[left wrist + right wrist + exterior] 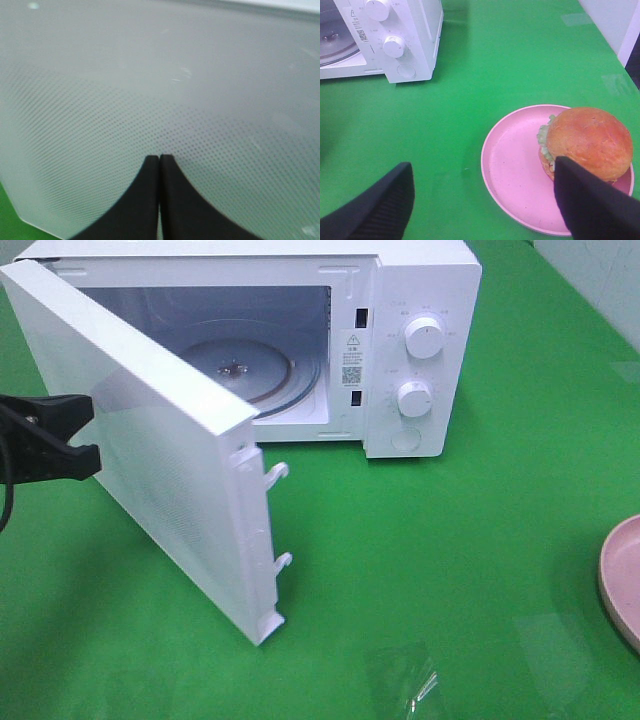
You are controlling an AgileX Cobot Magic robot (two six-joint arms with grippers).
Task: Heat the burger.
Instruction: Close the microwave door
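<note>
Burger [587,142] sits on the pink plate [512,165] at the near right of the green table [450,560], well apart from the microwave [425,300], nobody holding it. Right gripper [485,200] hovers above that plate, jaws wide apart, one finger [592,205] overlapping the bun in its wrist view. Left gripper [159,200] is pressed together, right up against the microwave door [170,470], which stands swung open. Further back, the glass turntable [240,365] lies bare.
</note>
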